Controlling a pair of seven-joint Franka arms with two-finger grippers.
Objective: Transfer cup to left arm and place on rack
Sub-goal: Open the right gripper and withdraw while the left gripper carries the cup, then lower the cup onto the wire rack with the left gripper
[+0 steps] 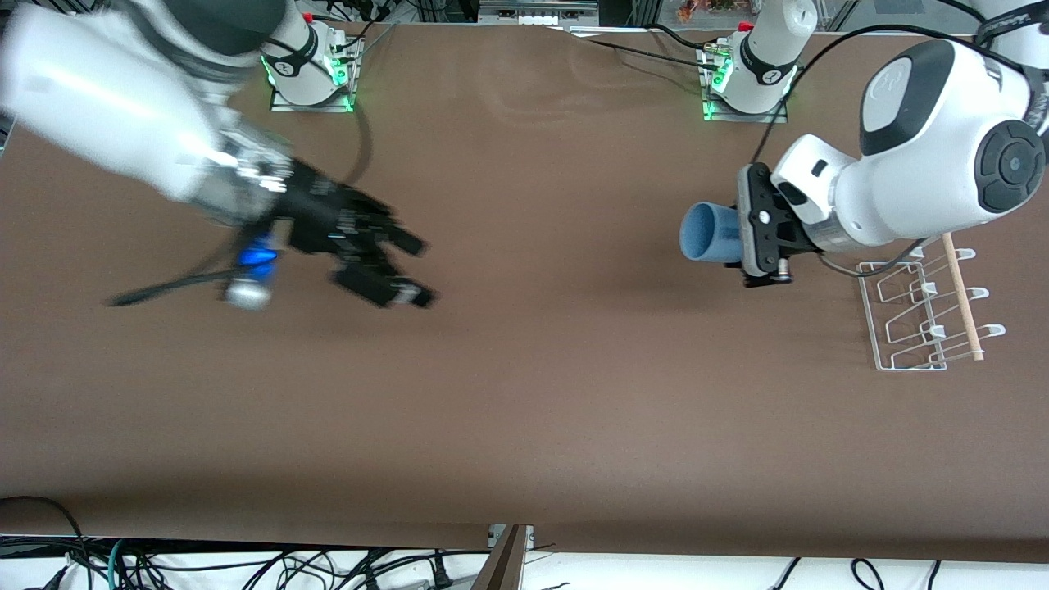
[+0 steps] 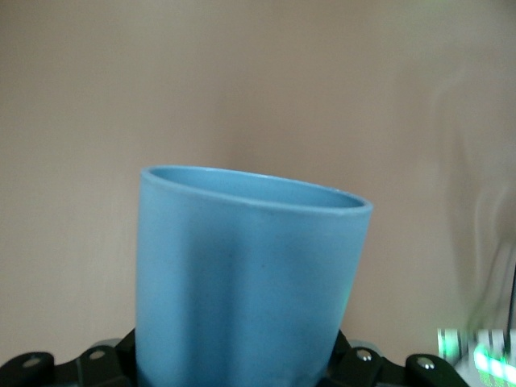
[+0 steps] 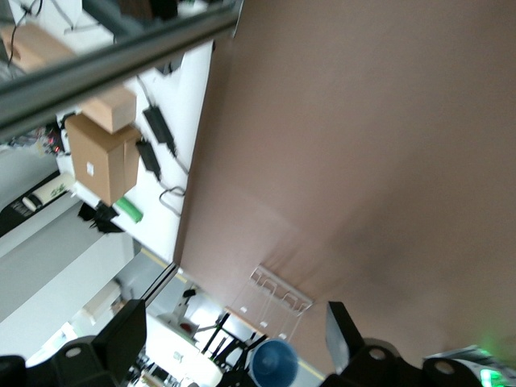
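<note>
My left gripper (image 1: 742, 233) is shut on the light-blue cup (image 1: 709, 232). It holds the cup on its side above the table, mouth toward the right arm's end. The cup fills the left wrist view (image 2: 250, 274), with the gripper (image 2: 242, 372) clamped at its base. The white wire rack (image 1: 926, 315) with its wooden dowel (image 1: 960, 295) stands on the table just beside the left gripper, at the left arm's end. My right gripper (image 1: 414, 269) is open and empty over the table's right-arm end. The right wrist view shows its spread fingers (image 3: 125, 330), the cup (image 3: 274, 363) and the rack (image 3: 274, 302).
Both arm bases (image 1: 307, 74) (image 1: 754, 78) stand along the table edge farthest from the front camera, with cables trailing from them. More cables (image 1: 328, 569) lie below the edge nearest the front camera. Cardboard boxes (image 3: 101, 153) sit off the table.
</note>
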